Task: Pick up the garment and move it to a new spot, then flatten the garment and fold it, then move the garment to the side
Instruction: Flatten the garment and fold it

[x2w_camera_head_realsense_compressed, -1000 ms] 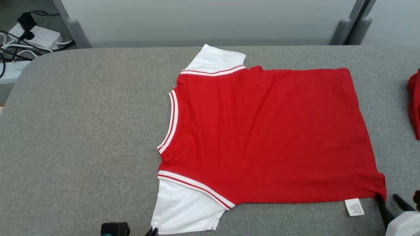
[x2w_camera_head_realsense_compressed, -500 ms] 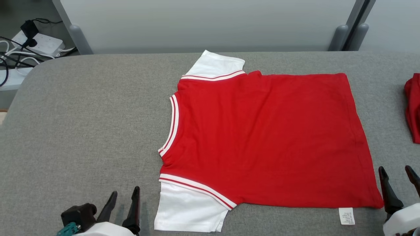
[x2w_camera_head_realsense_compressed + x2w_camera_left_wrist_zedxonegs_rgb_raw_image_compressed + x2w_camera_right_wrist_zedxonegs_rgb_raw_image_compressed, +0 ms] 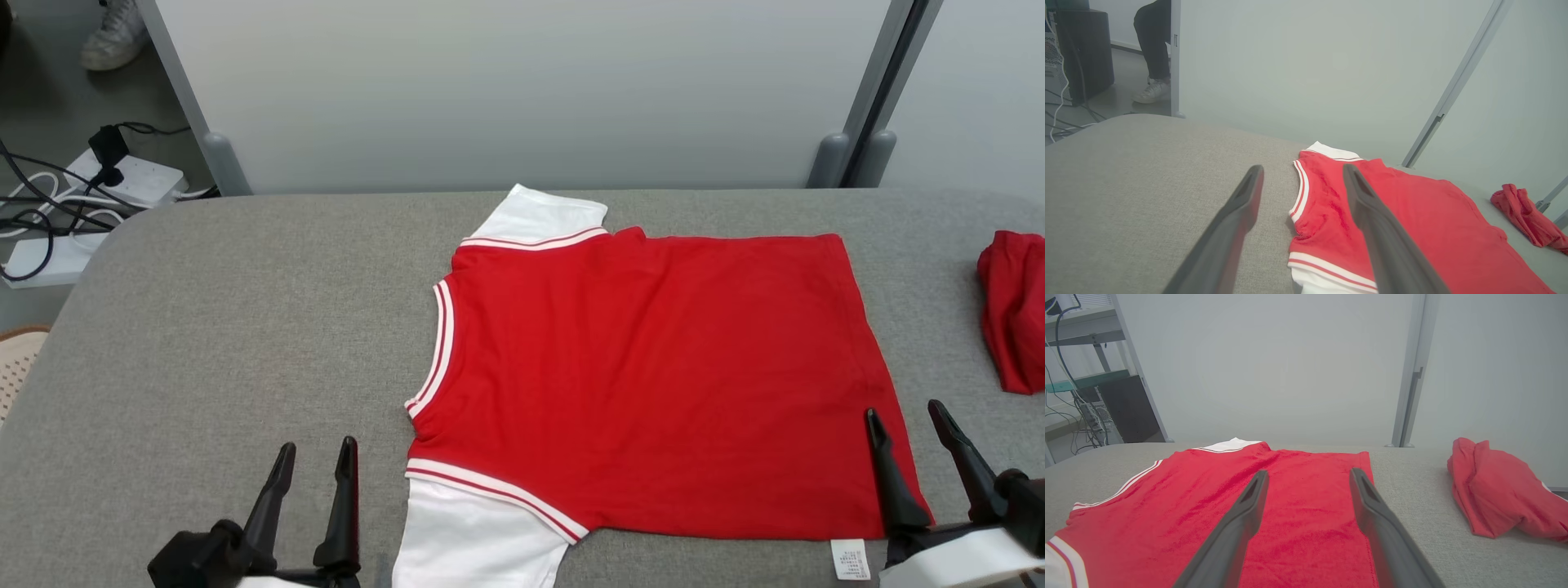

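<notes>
On the worktop [image 3: 204,327], centre to near edge, your red T-shirt [image 3: 653,384] lies flat, unfolded. Left hand [image 3: 317,445] and right hand [image 3: 904,408]: both spread apart, empty. Judged: moved and flattened; you have folding and the side-move left.

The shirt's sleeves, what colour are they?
The sleeves are white, with red-and-white striped trim where they join the red shirt. The head view shows this best.
</notes>
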